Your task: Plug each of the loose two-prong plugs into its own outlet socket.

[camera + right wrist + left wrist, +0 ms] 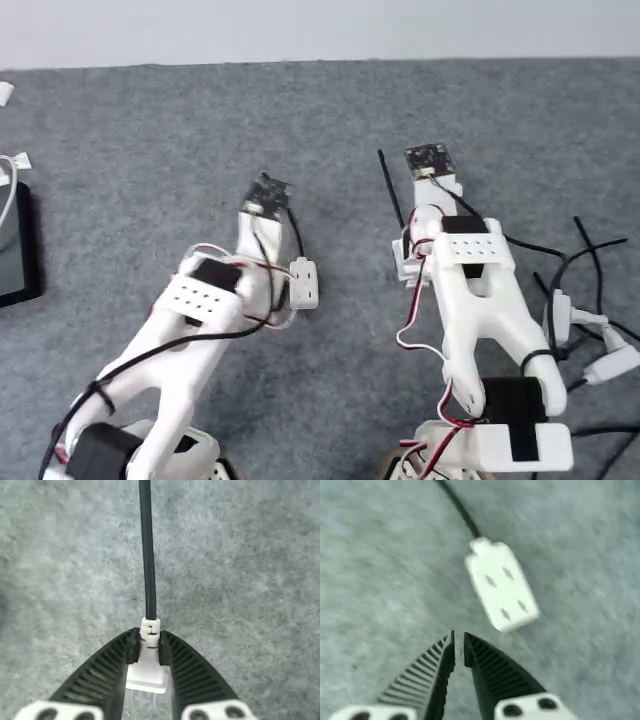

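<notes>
Plug: white two-prong plug (146, 672) on black cord (145, 545), clamped in the right jaws.
Socket: white four-slot plastic outlet block (502, 591), flat on the grey carpeted tabletop (150, 150), slots up, just beside the left jaws, which are almost together and empty.
Method: likely carry the plug across, square its prongs to one slot pair and press straight. The left jaws could pin the block.
Views: wrist views give slots and grip. The high view gives the gap between plug and block, and spare white plugs (608, 366) beyond the right arm (480, 290).

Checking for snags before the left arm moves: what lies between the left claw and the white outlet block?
Only bare grey carpet. In the left wrist view, the stretch from the left claw to the outlet block holds nothing else.
</notes>
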Robot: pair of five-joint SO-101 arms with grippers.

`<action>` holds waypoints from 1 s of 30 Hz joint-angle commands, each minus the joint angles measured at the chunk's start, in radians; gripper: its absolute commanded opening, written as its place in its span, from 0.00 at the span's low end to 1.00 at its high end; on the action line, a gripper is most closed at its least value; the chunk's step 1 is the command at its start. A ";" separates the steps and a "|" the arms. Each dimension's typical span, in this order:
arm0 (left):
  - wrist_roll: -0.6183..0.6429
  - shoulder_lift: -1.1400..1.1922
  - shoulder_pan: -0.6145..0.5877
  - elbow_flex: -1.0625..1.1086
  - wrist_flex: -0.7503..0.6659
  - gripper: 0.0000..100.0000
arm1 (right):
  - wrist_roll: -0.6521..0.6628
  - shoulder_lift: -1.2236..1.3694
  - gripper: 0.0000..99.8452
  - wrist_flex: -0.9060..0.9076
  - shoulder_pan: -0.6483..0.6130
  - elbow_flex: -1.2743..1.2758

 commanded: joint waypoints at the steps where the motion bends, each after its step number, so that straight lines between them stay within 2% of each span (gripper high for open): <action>1: -0.012 -0.055 -0.071 -0.004 -0.077 0.01 | -0.011 -0.048 0.01 -0.025 -0.022 -0.018; 7: -0.020 -0.052 -0.069 -0.008 -0.074 0.01 | -0.031 -0.122 0.01 -0.022 -0.070 -0.014; 10: -0.100 0.060 -0.074 -0.035 -0.072 0.01 | -0.063 -0.278 0.01 0.038 -0.137 -0.014; 14: -0.210 0.206 -0.095 -0.131 0.026 0.01 | -0.071 -0.533 0.01 0.101 -0.232 0.034; 17: -0.308 0.247 -0.104 -0.156 0.038 0.01 | -0.069 -0.691 0.01 0.104 -0.321 0.109; 19: -0.325 0.249 -0.103 -0.150 0.038 0.01 | -0.069 -0.760 0.01 0.105 -0.377 0.152; 24: -0.341 0.249 -0.103 -0.150 0.038 0.01 | -0.071 -0.757 0.01 0.096 -0.461 0.198; 30: -0.391 0.247 -0.103 -0.150 0.040 0.01 | -0.075 -0.685 0.01 0.073 -0.483 0.198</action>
